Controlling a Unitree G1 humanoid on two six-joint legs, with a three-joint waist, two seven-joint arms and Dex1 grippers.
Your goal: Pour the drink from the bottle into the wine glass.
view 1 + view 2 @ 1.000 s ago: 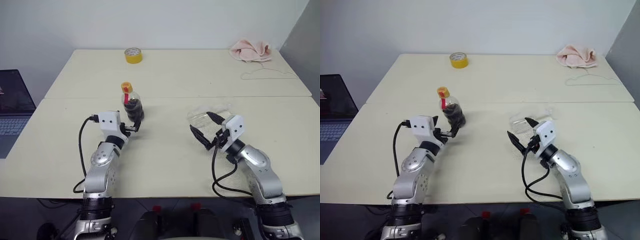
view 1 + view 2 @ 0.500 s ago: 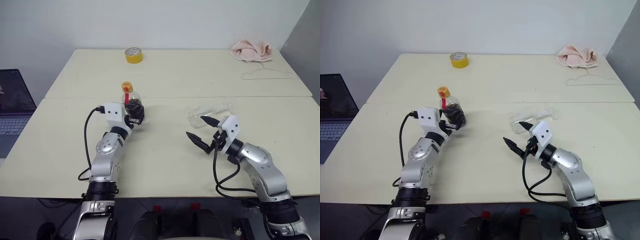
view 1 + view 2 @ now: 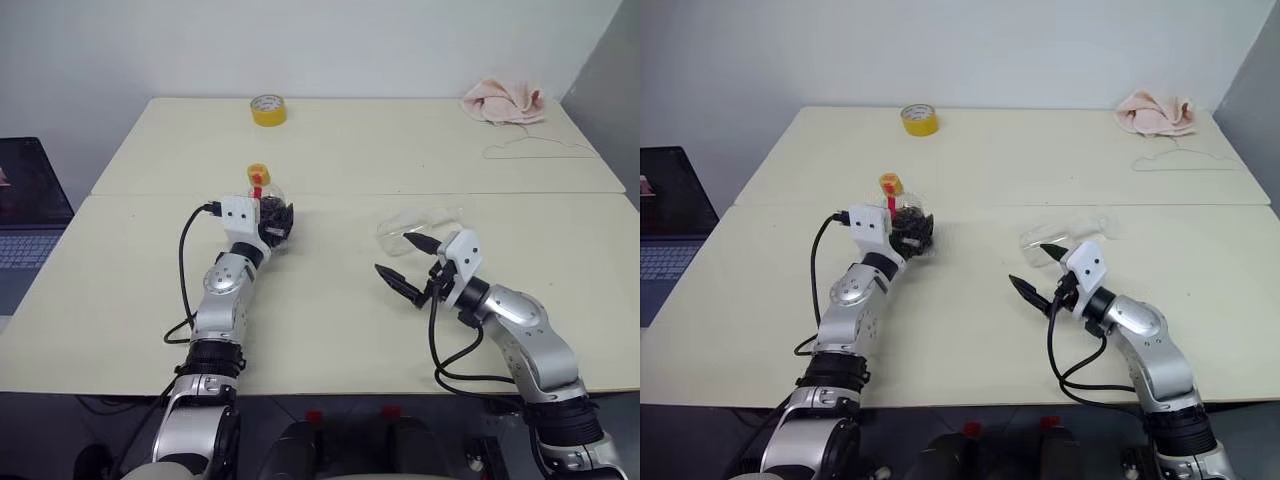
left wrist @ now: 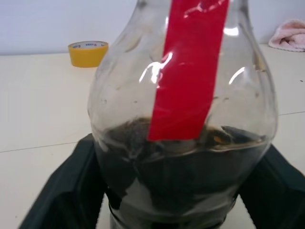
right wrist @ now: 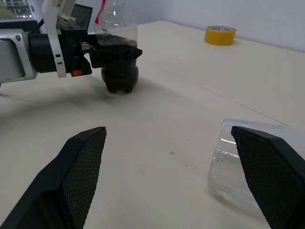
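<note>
From the head, the bottle [image 3: 266,213] stands upright on the table [image 3: 330,300] with the left gripper [image 3: 275,222] around its lower body, while the left wrist view shows both fingers [image 4: 64,191] flanking the dark drink [image 4: 181,176], though whether they press the plastic is hard to tell. The right gripper [image 3: 412,263] hangs spread wide and empty beside the wine glass [image 3: 415,224], which lies on its side. In the right wrist view the glass's bowl is half hidden behind one finger [image 5: 271,167].

On the cream table [image 3: 330,300], the left gripper [image 3: 272,222] has its black fingers on either side of the bottle [image 3: 263,208], whose yellow cap and red strip rise above it. The right gripper [image 3: 410,262] is spread wide just beside the wine glass [image 3: 420,224], lying on its side. Yellow tape roll [image 3: 267,110], pink cloth [image 3: 502,101] and wire hanger [image 3: 535,150] lie along the far edge
</note>
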